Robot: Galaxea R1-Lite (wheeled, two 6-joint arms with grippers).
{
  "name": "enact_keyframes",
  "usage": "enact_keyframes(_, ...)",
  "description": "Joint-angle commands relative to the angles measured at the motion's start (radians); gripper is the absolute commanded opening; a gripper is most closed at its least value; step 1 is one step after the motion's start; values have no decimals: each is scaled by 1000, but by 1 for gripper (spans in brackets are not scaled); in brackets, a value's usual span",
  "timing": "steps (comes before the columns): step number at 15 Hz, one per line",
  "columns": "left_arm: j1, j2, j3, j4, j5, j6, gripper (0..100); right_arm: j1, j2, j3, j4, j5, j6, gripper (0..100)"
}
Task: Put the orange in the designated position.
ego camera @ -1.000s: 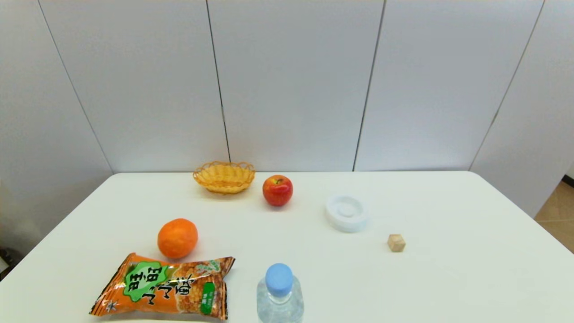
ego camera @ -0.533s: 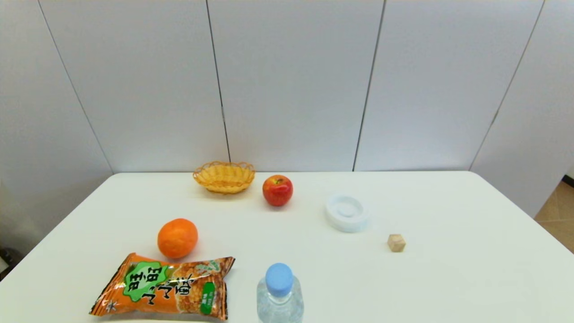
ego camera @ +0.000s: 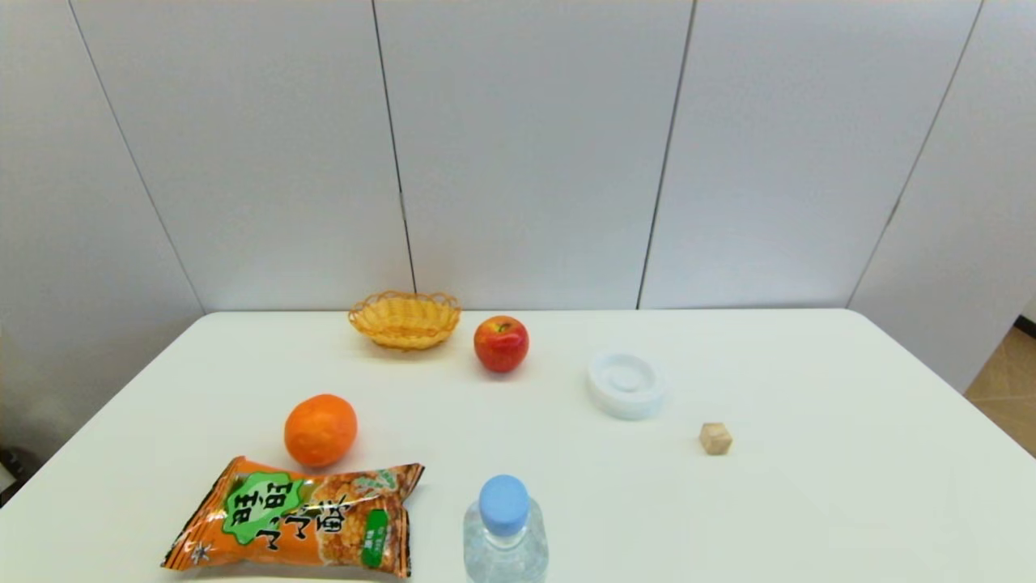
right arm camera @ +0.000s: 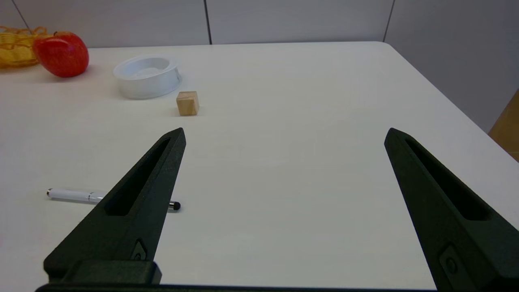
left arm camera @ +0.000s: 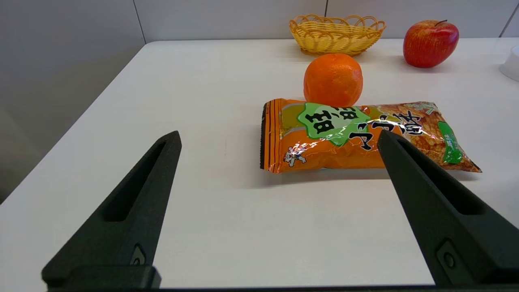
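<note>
The orange (ego camera: 320, 430) rests on the white table (ego camera: 809, 486) at the left, just behind an orange snack bag (ego camera: 299, 526). The left wrist view shows the orange (left arm camera: 333, 79) beyond the bag (left arm camera: 365, 136), with my left gripper (left arm camera: 277, 138) open, empty and well short of both. My right gripper (right arm camera: 284, 132) is open too, hovering over bare tabletop on the right side. Neither gripper appears in the head view. The designated position carries no mark that I can pick out.
A yellow wicker basket (ego camera: 405, 319) and a red apple (ego camera: 501, 343) stand at the back. A round white dish (ego camera: 626, 384) and a small wooden cube (ego camera: 715, 438) lie right of centre. A water bottle (ego camera: 505, 530) stands at the front edge. A white pen (right arm camera: 77, 195) lies near my right gripper.
</note>
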Motion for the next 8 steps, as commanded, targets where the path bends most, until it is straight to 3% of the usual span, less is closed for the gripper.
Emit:
enact_keyframes(1, 0, 0, 0, 0, 2, -6, 100, 0, 1, 0, 0, 0, 0, 100)
enact_keyframes(8, 0, 0, 0, 0, 2, -6, 100, 0, 1, 0, 0, 0, -1, 100)
